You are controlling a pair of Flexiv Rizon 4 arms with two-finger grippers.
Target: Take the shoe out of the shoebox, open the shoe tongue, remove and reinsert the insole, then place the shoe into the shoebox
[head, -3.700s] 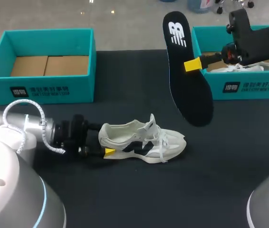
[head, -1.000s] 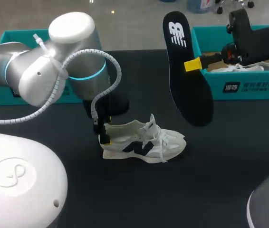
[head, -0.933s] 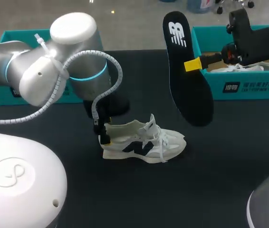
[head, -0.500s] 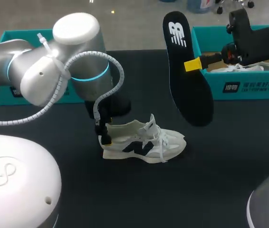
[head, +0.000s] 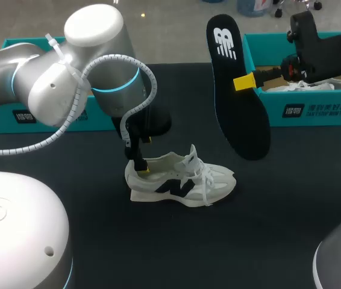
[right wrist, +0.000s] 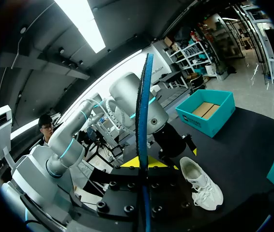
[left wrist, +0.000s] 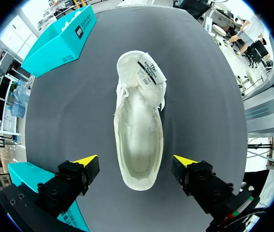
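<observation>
White and low, the shoe (head: 182,180) stands on its sole in the middle of the black table (head: 279,241), toe to the right, tongue lifted. My left hand (left wrist: 136,162) hangs over the heel with its fingers apart, one on each side and neither touching. My left arm covers most of the left shoebox (head: 14,45). My right hand (head: 244,82) is clamped on the dark insole (head: 240,114), held in the air just left of the right shoebox (head: 315,109). One yellow tip shows from above (the other is behind the insole), and something white in that box is half hidden by the hand. Since half a second ago my left hand has slid from outside the heel to above the opening. The shoe and the insole have not moved.
</observation>
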